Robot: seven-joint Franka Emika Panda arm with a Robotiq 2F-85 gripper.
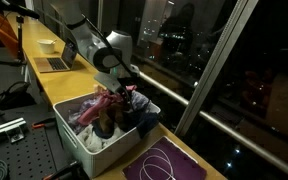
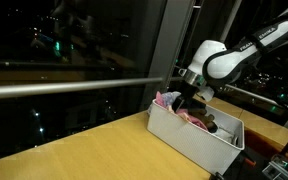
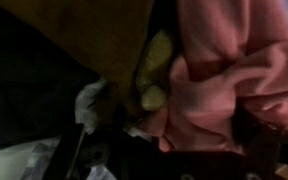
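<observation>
A white bin [image 1: 76, 137] full of mixed clothes stands on a wooden counter by a night window; it shows in both exterior views [image 2: 189, 135]. My gripper [image 1: 119, 93] [image 2: 192, 100] reaches down into the pile. A pink cloth [image 1: 105, 99] [image 2: 168, 100] bunches up beside and under it. In the wrist view the pink cloth [image 3: 234, 60] fills the upper right and narrows down between the dark jaws [image 3: 189, 135], which are open. A yellow piece [image 3: 156, 65] and a white cloth [image 3: 88, 102] lie next to it. The fingertips are hidden in darkness.
A purple mat with a white cable [image 1: 164, 162] lies on the counter near the bin. A laptop [image 1: 56, 62] and a bowl [image 1: 47, 43] sit farther along the counter. The window glass and a rail [image 2: 74, 85] run close behind the bin.
</observation>
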